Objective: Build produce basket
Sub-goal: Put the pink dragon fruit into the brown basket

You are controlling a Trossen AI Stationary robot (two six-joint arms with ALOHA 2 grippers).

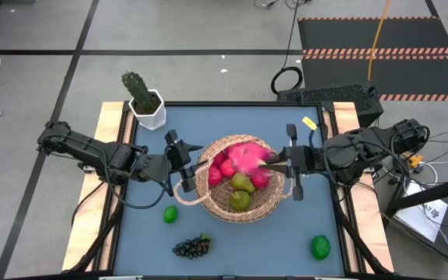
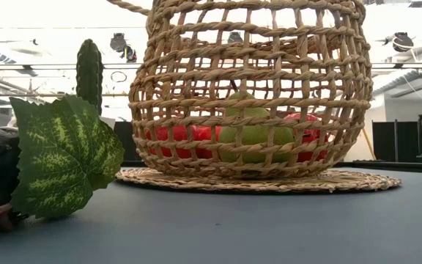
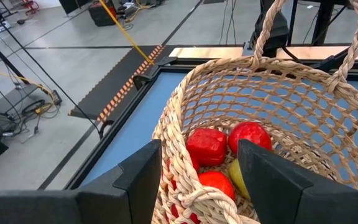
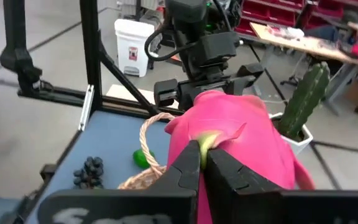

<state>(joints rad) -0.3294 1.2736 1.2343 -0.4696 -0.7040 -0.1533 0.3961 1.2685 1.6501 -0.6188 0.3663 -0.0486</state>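
Pink dragon fruit (image 1: 247, 158) held pinched in right gripper (image 1: 274, 161) over round tan wicker basket (image 1: 232, 204), table centre. Basket rim straddled at nine o'clock by left gripper (image 1: 183, 163). Step judged: placing. Next: lowering, release needed.

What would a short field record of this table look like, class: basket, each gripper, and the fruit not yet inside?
basket: mid-table, holding red fruits and pears
left gripper: jaws astride the basket's rim
right gripper: shut on the dragon fruit, over the basket
fruit outside: lime, grape bunch, second lime on the table
cactus pot: far left corner
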